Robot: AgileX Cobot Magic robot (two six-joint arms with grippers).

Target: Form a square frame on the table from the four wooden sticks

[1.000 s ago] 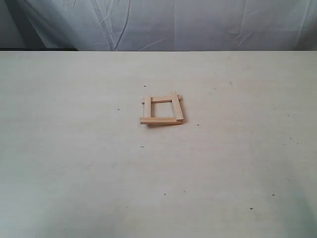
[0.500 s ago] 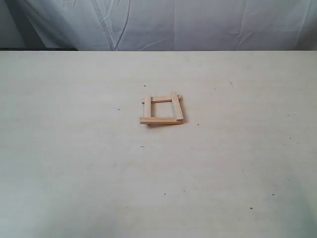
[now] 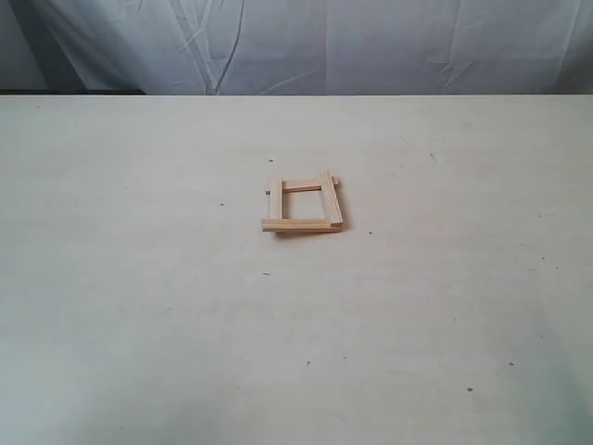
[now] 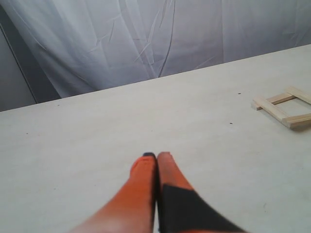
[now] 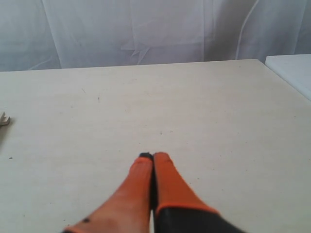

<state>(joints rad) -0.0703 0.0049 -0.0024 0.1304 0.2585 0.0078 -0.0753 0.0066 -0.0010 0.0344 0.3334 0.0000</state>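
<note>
The square frame (image 3: 298, 223) sits unmoved; left fingers (image 4: 143, 180) and right fingers (image 5: 168, 182) remain together.

Soft, even light covers the pale surface (image 3: 130, 306) — flat and diffuse. The stick frame (image 3: 298, 223) casts only a thin, faint shadow along its near edge. The exterior picture looks hazy and washed out. In the wrist views the left tool (image 4: 156, 155) and right tool (image 5: 152, 156) are blurred, close to the lens; the far cloth (image 3: 371, 46) looks dimmer, grey-blue.

Four sticks (image 3: 298, 223) form a square frame (image 3: 332, 202) on the table (image 3: 139, 324), twelve o'clock of centre. White cloth (image 3: 324, 46) hangs behind.
</note>
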